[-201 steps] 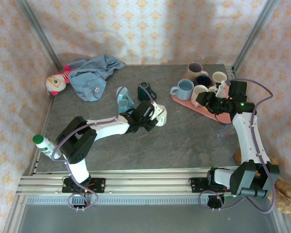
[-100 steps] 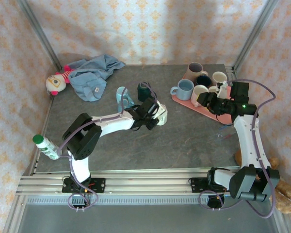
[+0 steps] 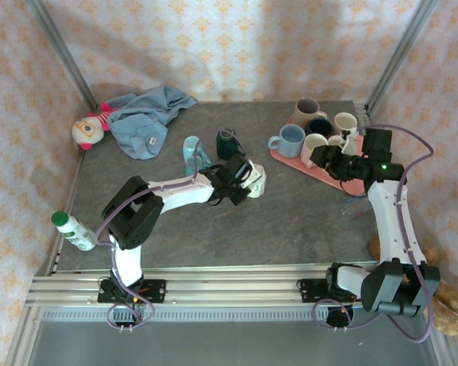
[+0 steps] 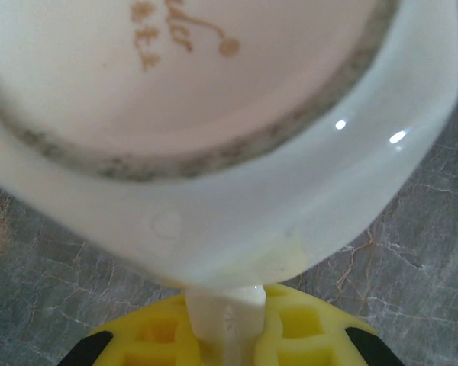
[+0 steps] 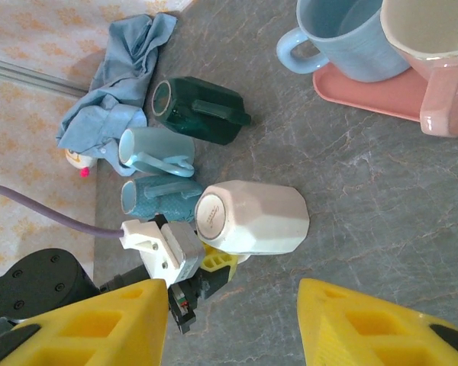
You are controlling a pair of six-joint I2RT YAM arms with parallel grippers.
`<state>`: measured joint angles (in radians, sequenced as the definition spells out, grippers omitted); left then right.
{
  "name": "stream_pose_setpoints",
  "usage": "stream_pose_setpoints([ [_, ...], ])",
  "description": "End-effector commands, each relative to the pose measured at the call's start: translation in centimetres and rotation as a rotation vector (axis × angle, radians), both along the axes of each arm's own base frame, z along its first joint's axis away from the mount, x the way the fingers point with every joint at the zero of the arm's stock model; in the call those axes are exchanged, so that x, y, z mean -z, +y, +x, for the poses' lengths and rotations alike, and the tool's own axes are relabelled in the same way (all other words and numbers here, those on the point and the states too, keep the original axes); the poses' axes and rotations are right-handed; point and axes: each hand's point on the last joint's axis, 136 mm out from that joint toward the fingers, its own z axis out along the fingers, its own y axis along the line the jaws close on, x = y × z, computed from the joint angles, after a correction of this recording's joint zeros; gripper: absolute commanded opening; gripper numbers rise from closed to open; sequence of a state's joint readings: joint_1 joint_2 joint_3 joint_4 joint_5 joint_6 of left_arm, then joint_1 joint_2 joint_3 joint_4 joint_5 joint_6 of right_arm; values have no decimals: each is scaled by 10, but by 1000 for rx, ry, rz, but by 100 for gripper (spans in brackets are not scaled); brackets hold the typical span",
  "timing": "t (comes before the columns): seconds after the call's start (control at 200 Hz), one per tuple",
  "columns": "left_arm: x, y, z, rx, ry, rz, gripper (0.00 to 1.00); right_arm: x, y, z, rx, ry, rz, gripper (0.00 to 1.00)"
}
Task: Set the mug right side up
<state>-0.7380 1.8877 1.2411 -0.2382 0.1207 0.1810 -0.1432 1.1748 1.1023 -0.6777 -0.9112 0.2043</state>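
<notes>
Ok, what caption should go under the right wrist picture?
White mug upside down, left gripper at its handle, framed by the open right gripper.

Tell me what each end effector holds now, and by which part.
The left end effector seems to grip the white mug by its handle; the right end effector is open and empty.

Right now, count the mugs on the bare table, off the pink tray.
4. A dark green mug, a light teal mug beside it, a darker teal mug next in line, and a white mug at the left claw. The left arm may hide others.
</notes>
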Motion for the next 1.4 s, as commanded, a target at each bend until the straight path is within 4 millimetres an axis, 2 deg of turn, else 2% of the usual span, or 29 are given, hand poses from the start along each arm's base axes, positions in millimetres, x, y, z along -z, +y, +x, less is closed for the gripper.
stream_pose_setpoints([
  [0.0,-28,-11,8,-7,-56,-72,0,-12,-6,-1,7,-40,-37,48],
  [0.08,-50,-15,11,-18,-84,-132,0,-13,-4,-2,-6,-50,-32,48],
  [0.32,-135,-21,16,-15,-221,-306,0,-28,14,-7,-102,-152,44,48],
  [0.576,-233,-11,14,-39,-390,-507,0,-46,34,-20,-231,-220,149,48],
  [0.771,-315,0,3,-48,-512,-695,0,-66,54,-40,-387,-286,258,47],
  [0.896,-359,4,-9,-21,-573,-788,0,-74,72,-51,-490,-325,266,48],
  [1.126,-415,12,-31,26,-630,-905,0,-90,94,-47,-602,-436,258,49],
  [1.391,-444,15,-45,57,-624,-982,0,-125,119,-52,-750,-637,232,50],
])
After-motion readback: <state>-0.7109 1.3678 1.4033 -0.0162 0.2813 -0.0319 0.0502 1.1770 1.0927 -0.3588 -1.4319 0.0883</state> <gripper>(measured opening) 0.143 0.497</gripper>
